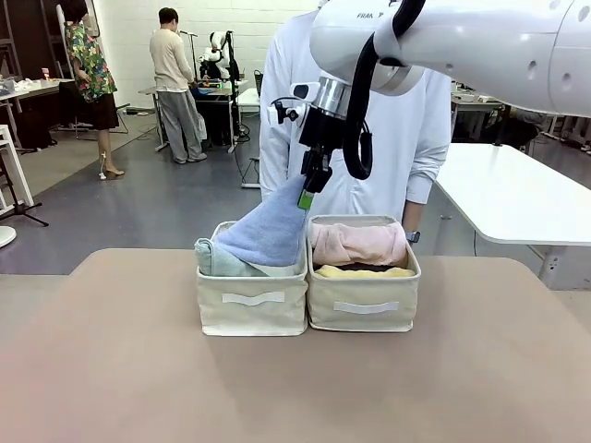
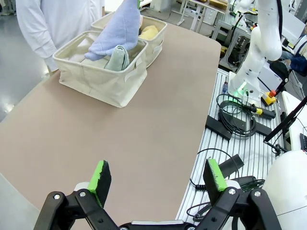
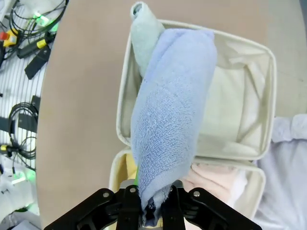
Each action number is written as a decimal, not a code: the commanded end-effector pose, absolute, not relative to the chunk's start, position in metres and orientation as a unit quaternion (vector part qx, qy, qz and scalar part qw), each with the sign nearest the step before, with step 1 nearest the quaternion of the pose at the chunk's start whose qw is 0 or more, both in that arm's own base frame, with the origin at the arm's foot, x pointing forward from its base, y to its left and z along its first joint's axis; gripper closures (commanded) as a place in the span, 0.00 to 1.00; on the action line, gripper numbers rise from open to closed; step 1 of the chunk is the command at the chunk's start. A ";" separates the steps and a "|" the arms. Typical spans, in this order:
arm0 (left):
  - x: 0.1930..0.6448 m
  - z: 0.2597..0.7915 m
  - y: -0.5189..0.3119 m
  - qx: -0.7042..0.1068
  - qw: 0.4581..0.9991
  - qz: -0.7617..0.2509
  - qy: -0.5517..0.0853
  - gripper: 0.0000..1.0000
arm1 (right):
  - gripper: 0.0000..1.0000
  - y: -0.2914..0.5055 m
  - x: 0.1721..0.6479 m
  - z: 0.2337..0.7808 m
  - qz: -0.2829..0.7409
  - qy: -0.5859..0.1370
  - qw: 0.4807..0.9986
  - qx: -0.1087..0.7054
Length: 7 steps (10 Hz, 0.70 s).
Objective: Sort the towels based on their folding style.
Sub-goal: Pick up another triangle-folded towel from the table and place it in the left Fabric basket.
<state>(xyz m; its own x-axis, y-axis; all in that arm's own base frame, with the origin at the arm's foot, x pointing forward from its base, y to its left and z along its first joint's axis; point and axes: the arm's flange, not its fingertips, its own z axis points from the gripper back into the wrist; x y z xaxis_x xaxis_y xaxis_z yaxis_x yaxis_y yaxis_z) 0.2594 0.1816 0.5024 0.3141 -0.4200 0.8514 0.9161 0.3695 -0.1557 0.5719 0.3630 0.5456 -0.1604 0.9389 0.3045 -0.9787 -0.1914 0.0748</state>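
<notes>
My right gripper (image 1: 306,197) is shut on the tip of the periwinkle-blue cone towel (image 1: 268,231), which hangs slanted into the left beige bin (image 1: 251,309). From the right wrist, the blue towel (image 3: 168,124) runs from the closed fingers down over that bin. A sage-green towel (image 1: 214,259) lies in the same bin under it, also seen as the green towel (image 2: 118,58). The right bin (image 1: 362,309) holds a pale pink rolled towel (image 1: 358,244) above a yellow one (image 1: 363,272). My left gripper (image 2: 158,179) stands open over bare table, far from the bins.
A person in a white coat (image 1: 406,129) stands just behind the bins. The two bins sit side by side mid-table. Cables and an aluminium rail (image 2: 240,139) lie off the table's edge in the left wrist view. A white table (image 1: 517,198) stands at the right.
</notes>
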 end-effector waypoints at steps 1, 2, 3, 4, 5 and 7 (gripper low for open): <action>0.260 0.502 0.183 -0.331 0.730 -0.459 -0.382 0.00 | 0.88 0.362 0.582 0.544 0.770 -0.058 0.617 0.155; 0.260 0.502 0.183 -0.331 0.730 -0.459 -0.382 0.00 | 0.88 0.361 0.583 0.535 0.773 -0.063 0.611 0.157; 0.260 0.502 0.183 -0.331 0.730 -0.459 -0.382 0.00 | 0.88 0.361 0.583 0.531 0.777 -0.069 0.605 0.158; 0.260 0.502 0.183 -0.331 0.730 -0.459 -0.382 0.00 | 0.88 0.361 0.584 0.526 0.782 -0.079 0.598 0.156; 0.260 0.502 0.183 -0.331 0.730 -0.459 -0.382 0.00 | 0.88 0.362 0.585 0.522 0.785 -0.091 0.593 0.153; 0.260 0.502 0.183 -0.331 0.730 -0.459 -0.382 0.00 | 0.88 0.363 0.590 0.516 0.784 -0.112 0.594 0.142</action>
<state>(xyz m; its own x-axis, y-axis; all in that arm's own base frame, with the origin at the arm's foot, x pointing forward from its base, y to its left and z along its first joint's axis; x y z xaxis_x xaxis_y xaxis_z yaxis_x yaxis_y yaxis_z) 0.2594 0.1816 0.5023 0.3140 -0.4199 0.8515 0.9161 0.3696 -0.1556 0.5893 0.3636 0.5205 -0.2351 0.9154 0.3267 -0.9656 -0.2584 0.0292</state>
